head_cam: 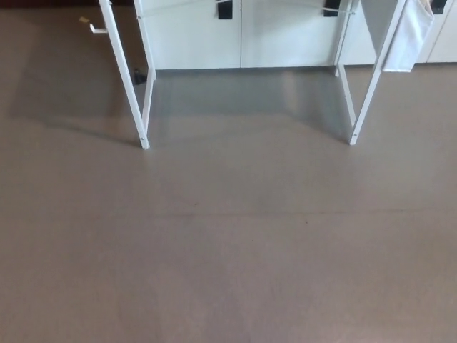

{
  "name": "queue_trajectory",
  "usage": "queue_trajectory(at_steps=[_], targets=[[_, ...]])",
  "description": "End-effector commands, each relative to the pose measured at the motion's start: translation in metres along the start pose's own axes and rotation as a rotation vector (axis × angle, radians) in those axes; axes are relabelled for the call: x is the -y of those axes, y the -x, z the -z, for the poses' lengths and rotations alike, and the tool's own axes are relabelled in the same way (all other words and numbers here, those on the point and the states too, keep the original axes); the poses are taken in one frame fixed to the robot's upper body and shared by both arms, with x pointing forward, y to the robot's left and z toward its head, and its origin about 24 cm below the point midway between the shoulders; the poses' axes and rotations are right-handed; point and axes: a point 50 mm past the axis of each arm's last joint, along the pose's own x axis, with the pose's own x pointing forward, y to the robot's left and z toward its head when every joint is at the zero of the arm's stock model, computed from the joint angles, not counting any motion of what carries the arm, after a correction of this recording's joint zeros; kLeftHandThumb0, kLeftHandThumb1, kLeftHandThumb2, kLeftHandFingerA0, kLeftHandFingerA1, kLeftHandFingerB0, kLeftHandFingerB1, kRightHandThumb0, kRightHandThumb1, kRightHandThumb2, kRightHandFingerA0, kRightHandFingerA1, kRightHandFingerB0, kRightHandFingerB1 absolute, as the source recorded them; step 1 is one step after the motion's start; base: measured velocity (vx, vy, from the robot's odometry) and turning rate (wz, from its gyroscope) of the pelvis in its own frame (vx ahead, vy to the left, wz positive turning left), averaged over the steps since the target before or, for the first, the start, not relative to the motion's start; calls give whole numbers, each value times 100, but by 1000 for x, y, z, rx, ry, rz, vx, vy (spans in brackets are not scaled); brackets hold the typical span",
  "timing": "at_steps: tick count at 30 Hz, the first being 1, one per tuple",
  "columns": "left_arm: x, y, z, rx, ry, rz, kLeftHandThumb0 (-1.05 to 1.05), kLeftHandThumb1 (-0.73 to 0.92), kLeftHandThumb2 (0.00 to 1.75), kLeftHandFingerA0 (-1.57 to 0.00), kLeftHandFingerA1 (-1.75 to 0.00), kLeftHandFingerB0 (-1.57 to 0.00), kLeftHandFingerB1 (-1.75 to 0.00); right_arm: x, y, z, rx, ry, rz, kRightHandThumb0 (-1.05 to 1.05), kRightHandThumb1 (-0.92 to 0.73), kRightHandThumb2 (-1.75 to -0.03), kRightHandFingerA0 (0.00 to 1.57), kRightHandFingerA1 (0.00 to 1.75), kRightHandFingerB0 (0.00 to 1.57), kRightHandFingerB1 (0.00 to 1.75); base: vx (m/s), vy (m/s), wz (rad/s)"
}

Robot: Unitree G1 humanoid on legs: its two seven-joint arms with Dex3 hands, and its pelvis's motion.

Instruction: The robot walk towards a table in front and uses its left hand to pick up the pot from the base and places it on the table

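Only the lower part of a white table frame shows in the head view: a left leg [127, 78] and a right leg [371, 86] standing on the brown floor [228, 243]. The tabletop is above the picture's edge. No pot and no base appear. Neither of my hands is in the picture.
White cabinet doors [243, 32] with dark handles stand behind the table legs. A white cloth [408, 36] hangs at the upper right. A small black object [139, 76] lies on the floor by the left leg. The table's shadow falls on the floor beneath it.
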Motion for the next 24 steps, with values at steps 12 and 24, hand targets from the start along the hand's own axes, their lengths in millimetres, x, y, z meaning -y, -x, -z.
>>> queue_trajectory(at_steps=[12, 24], targets=[[-6, 1, -2, -4, -39, -10, -18, 49, 54, -48, -42, -38, -34, 1, 0, 2, -14, 74, 11, -43, -53, -76, 58, 55, 40, 47, 162, 128, 3], [-7, 2, 0, -7, 8, 26, -13, 54, 57, -40, -43, -35, -34, 3, 0, 5, -26, 91, 8, -42, -54, -76, 55, 54, 38, 47, 195, -91, 4]])
